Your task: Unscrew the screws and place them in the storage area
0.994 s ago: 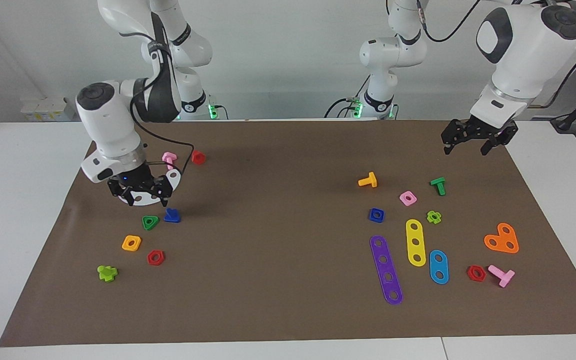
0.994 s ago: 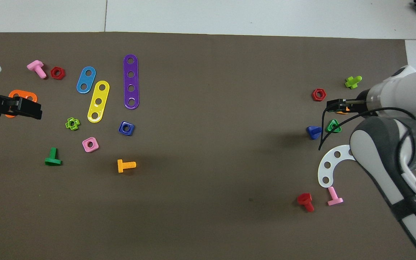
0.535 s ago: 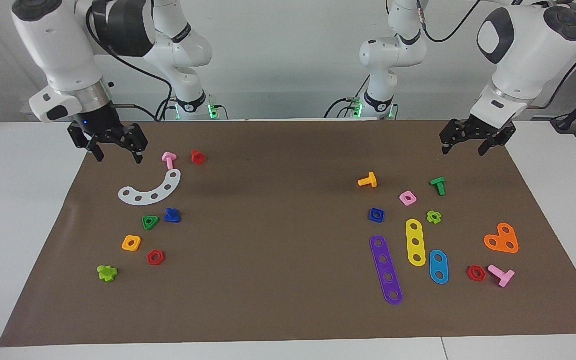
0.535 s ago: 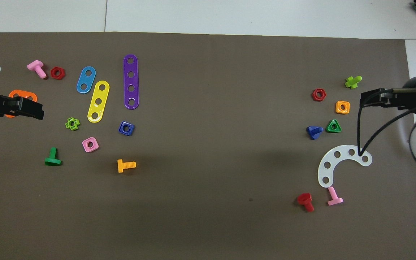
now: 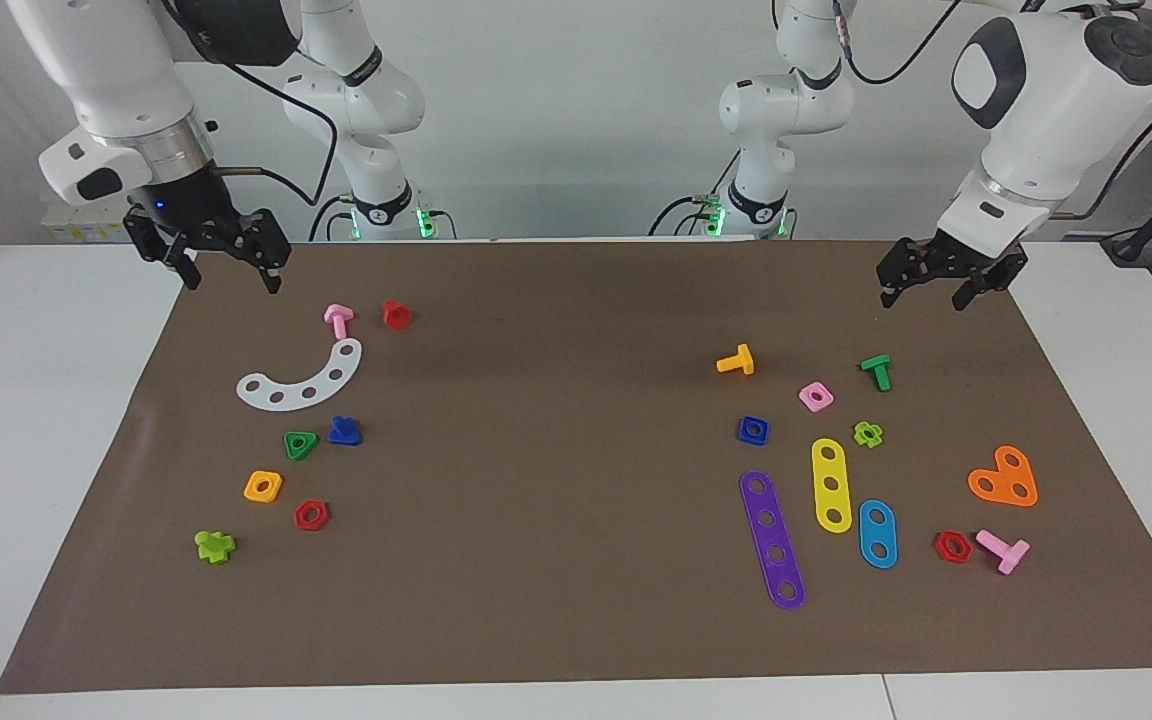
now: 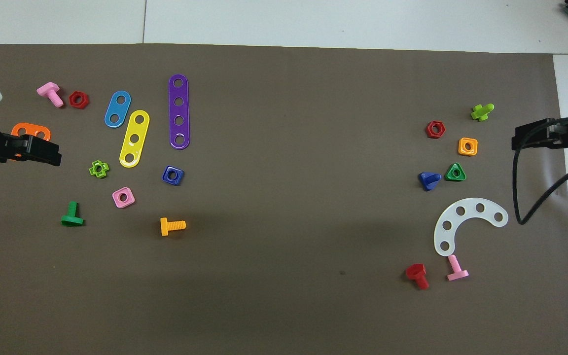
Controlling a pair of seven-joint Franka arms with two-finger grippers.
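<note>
The dark-blue screw (image 5: 344, 431) with a triangular head lies loose on the brown mat (image 5: 556, 500), beside a green triangular nut (image 5: 300, 444); it also shows in the overhead view (image 6: 429, 180). My right gripper (image 5: 231, 282) is open and empty, raised over the mat's edge at the right arm's end, well apart from the screw; its tip shows in the overhead view (image 6: 520, 140). My left gripper (image 5: 924, 298) is open and empty, raised over the mat at the left arm's end, and waits there; it also shows in the overhead view (image 6: 50, 153).
A white curved plate (image 5: 301, 380), a pink bolt (image 5: 337, 320), a red bolt (image 5: 395, 314) and several nuts lie around the screw. At the left arm's end lie a purple strip (image 5: 773, 540), a yellow strip (image 5: 831, 485), a dark-blue square nut (image 5: 753, 430) and other bolts.
My right gripper has risen from above the nuts near the screw and pulled back toward the robots to the mat's edge. The screw and the left arm have stayed put.
</note>
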